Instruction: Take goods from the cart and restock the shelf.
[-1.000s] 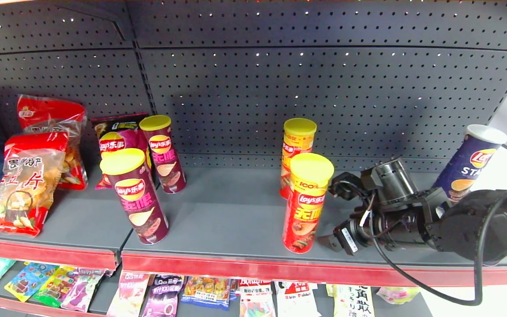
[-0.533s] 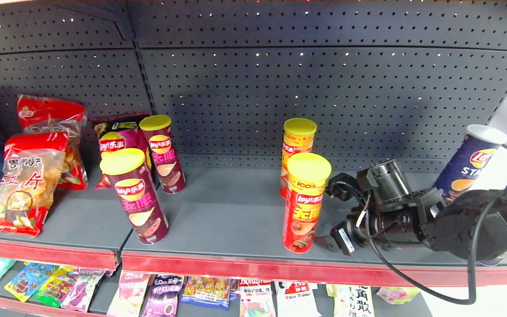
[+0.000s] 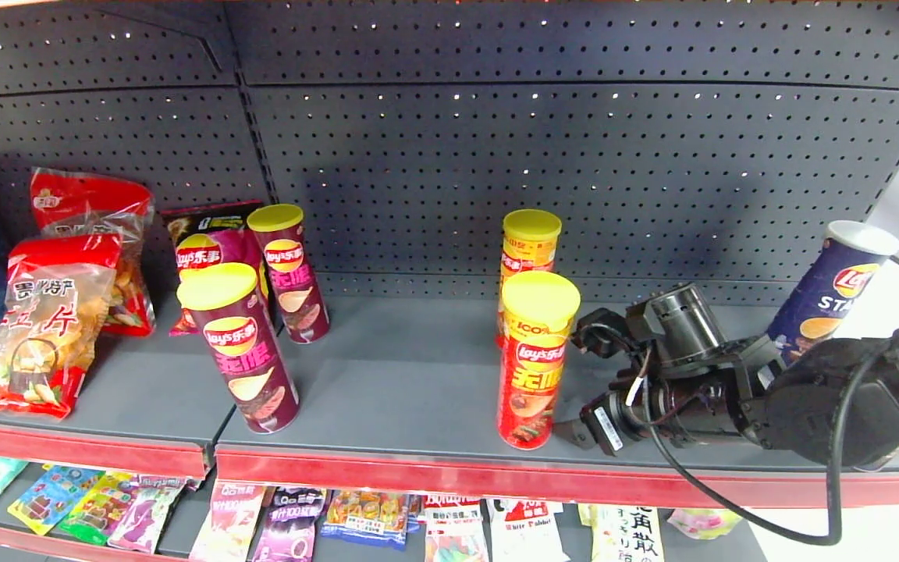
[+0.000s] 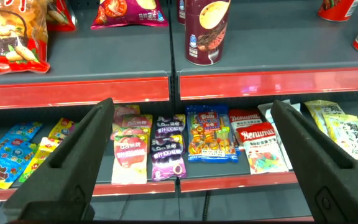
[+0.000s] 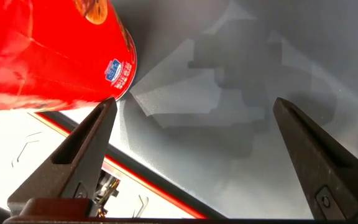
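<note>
- While the left gripper (image 4: pixel 191 106) hangs before the lower shelf (image 4: pixel 241 182), its jaws are wide apart and empty.
- Red chip can (image 3: pixel 535 363) stands upright at the front edge of the upper shelf (image 3: pixel 418 390), ahead of a second red can (image 3: pixel 529 242).
- Likely a light, stiff tube with a slick wrap; tips easily. Grip mid-body, gently.
- Right gripper (image 5: pixel 194 102) is just beside it, fingers spread, one tip at the can's base; contact unclear.

I've got my right arm (image 3: pixel 832 398) low and nearly level, stretched across toward my left. On its end, the right gripper (image 5: pixel 193 102) has its fingers spread wide with nothing between them. My left gripper (image 4: pixel 191 104) points forward, fingers wide apart too, empty.
</note>
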`<state>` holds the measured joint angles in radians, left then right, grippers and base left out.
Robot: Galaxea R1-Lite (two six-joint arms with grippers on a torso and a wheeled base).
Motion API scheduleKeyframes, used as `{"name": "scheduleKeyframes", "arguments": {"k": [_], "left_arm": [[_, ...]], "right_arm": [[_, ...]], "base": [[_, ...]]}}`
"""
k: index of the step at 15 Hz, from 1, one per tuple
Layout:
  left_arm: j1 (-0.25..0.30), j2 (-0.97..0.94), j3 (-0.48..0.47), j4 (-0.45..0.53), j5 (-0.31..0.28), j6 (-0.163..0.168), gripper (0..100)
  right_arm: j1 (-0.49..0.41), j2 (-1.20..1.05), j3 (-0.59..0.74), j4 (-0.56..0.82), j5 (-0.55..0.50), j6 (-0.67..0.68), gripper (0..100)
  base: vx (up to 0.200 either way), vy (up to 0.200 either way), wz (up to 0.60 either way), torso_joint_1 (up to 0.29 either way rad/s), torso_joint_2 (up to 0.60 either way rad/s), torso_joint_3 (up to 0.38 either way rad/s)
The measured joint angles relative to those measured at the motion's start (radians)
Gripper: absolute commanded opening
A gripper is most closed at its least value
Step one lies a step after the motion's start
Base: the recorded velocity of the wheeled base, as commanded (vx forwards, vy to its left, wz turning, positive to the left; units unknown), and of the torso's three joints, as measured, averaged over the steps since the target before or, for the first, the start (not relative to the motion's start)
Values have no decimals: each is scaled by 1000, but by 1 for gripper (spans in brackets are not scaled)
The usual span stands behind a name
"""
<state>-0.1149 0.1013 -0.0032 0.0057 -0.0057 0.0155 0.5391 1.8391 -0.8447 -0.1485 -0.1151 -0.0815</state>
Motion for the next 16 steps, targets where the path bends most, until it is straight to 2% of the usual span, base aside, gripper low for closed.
{"name": "scheduleKeyframes", "arguments": {"k": [16], "left_arm": [[0, 0, 0, 0, 0, 0, 100]], "right_arm": [[-2, 4, 0, -1, -51, -1, 100]], "base": [[0, 0, 0, 0, 0, 0]]}}
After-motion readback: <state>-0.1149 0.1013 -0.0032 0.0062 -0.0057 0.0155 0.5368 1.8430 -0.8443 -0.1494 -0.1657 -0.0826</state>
